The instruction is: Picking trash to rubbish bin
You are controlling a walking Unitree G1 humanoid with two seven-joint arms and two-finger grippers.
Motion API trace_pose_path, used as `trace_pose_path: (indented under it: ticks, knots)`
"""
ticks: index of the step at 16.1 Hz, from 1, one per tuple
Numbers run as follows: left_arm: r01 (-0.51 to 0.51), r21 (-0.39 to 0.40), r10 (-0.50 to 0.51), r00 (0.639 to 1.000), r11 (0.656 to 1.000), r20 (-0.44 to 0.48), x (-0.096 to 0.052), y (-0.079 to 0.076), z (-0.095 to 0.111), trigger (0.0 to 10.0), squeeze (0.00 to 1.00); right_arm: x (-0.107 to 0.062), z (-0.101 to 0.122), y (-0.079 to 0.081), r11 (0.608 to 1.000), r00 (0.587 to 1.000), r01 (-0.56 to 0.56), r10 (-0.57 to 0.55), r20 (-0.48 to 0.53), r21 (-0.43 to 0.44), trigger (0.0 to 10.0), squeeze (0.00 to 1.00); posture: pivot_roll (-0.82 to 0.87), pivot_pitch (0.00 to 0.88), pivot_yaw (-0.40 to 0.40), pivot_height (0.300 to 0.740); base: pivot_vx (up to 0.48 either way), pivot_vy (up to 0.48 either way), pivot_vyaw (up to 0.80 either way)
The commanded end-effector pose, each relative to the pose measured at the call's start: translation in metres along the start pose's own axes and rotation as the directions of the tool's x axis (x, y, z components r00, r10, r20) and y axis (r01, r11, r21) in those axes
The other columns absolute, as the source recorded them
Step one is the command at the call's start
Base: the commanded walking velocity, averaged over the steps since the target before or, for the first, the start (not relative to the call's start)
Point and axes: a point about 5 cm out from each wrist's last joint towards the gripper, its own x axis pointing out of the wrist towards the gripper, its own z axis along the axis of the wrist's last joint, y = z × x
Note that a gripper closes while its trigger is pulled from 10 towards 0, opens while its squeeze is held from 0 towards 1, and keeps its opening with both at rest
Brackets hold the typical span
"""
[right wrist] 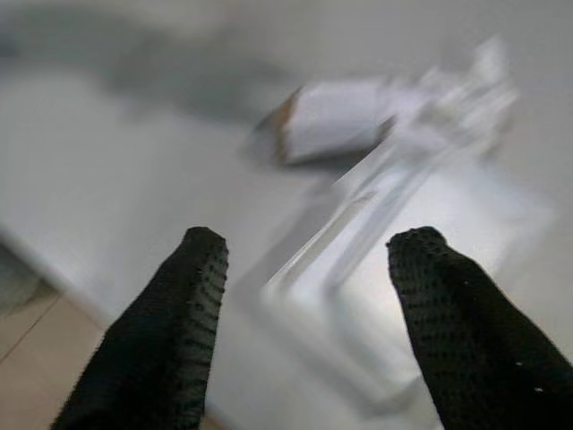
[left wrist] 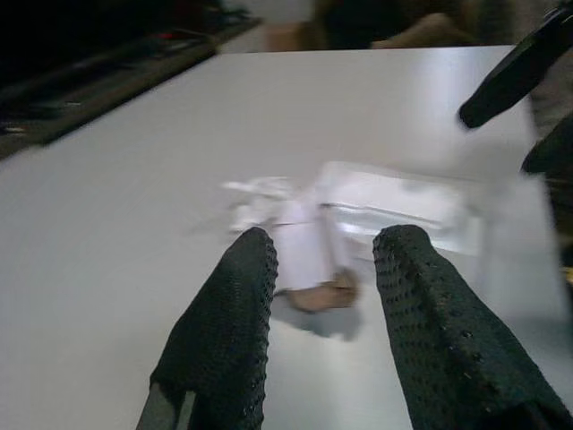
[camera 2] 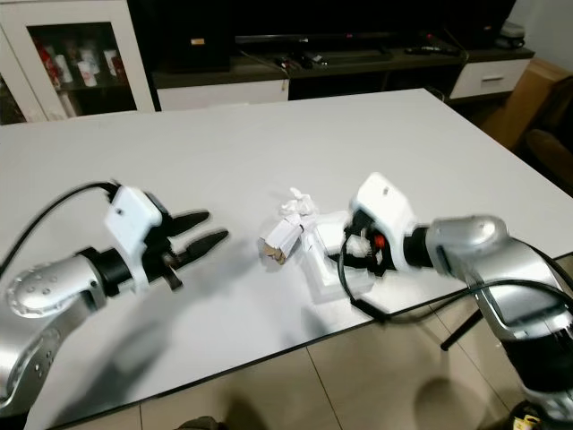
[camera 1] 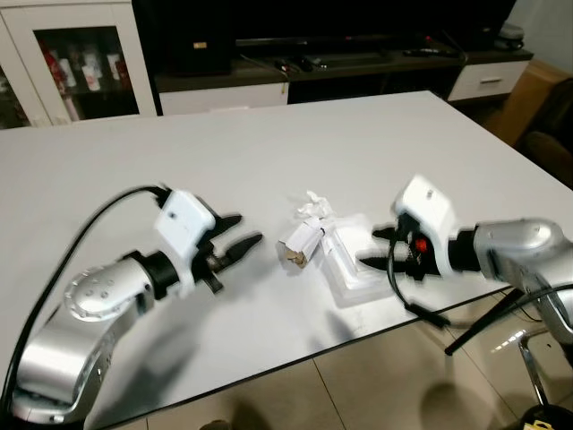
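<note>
While both silver arms reach in over the near edge of the white rectangular bench [camera 1: 269, 152], the trash sits between them, close to that edge. Left end effector [camera 1: 239, 240]: fingers spread, nothing between them, tips aimed at the trash from the robot's left, just short of it. Right end effector [camera 1: 380, 248]: fingers spread, empty, tips at the right side of the clear flat plastic tray [camera 1: 351, 269], which lies near the bench's near edge; contact cannot be confirmed. Right wrist view is blurred; the tray's [right wrist: 394, 260] raised rim lies between the two black fingers [right wrist: 170, 322].

Just left of the tray, touching or overlapping its side: small white carton with a brown open end [camera 1: 300, 246], lying on its side, brown end toward the near edge. Behind it, a crumpled white tissue or wrapper [camera 1: 313, 208], touching the carton's far end. In the left wrist view the carton [left wrist: 309, 260] lies between the left fingers [left wrist: 228, 331], beyond their tips.

Far side, beyond the bench: dark low TV cabinet [camera 1: 358, 67] with white drawers; a white glass-front cabinet [camera 1: 76, 58] toward the far left.
</note>
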Motion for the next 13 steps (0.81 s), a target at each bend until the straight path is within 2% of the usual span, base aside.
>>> trace_pose_path:
  ticks: [1,3,4,6,7,8,9,11,13]
  knots:
    - [0.047,0.003,-0.047,0.999,0.999,0.001,0.001,-0.006,0.003,10.0,0.0,0.0,-0.001,0.005,0.999,0.999,-0.044,0.044,-0.024,-0.007,10.0,1.0,-0.01,0.025,-0.08,0.74,0.0,0.0,0.0]
    - [0.051,-0.001,-0.051,0.999,0.999,-0.001,0.001,-0.008,0.003,10.0,0.0,0.004,-0.001,0.01,0.997,0.997,-0.072,0.072,-0.036,-0.006,10.0,1.0,-0.01,0.028,-0.082,0.74,0.0,0.0,0.0]
    - [0.053,-0.001,-0.053,0.999,0.999,-0.01,0.0,-0.008,0.003,10.0,0.0,0.01,-0.001,0.017,0.993,0.992,-0.117,0.115,-0.051,-0.021,10.0,1.0,-0.01,0.029,-0.084,0.74,0.0,0.0,0.0]
    - [0.067,-0.001,-0.067,0.998,0.998,-0.019,-0.001,-0.009,0.003,10.0,0.0,0.019,-0.002,0.02,0.993,0.992,-0.108,0.106,-0.062,-0.038,10.0,1.0,0.0,0.032,-0.083,0.74,0.0,0.0,0.0]
    - [0.087,-0.001,-0.087,0.996,0.996,-0.022,-0.001,-0.011,0.003,10.0,0.0,0.023,-0.003,0.02,0.995,0.994,-0.091,0.088,-0.068,-0.042,10.0,0.52,0.0,0.032,-0.082,0.74,0.0,0.0,0.0]
    - [0.096,0.001,-0.096,0.995,0.995,-0.023,0.0,-0.012,0.004,10.0,0.0,0.025,-0.003,0.02,0.995,0.994,-0.088,0.084,-0.07,-0.044,10.0,0.52,0.0,0.032,-0.082,0.74,0.0,0.0,0.0]
    - [0.133,-0.012,-0.134,0.991,0.991,-0.027,-0.001,-0.016,0.004,10.0,0.0,0.03,-0.005,0.02,0.996,0.995,-0.062,0.057,-0.083,-0.064,10.0,0.0,0.0,0.033,-0.08,0.74,0.0,0.0,0.0]
    - [0.194,-0.028,-0.195,0.98,0.981,-0.048,-0.003,-0.023,0.003,10.0,0.0,0.039,-0.009,0.017,0.994,0.993,-0.005,-0.007,-0.116,-0.108,10.0,0.0,0.0,0.034,-0.079,0.74,0.0,0.0,0.0]
    - [0.211,-0.031,-0.212,0.975,0.977,-0.062,-0.004,-0.024,0.002,10.0,0.0,0.043,-0.015,0.014,0.987,0.985,0.037,-0.063,-0.159,-0.16,10.0,0.0,0.0,0.035,-0.082,0.74,0.0,0.0,0.0]
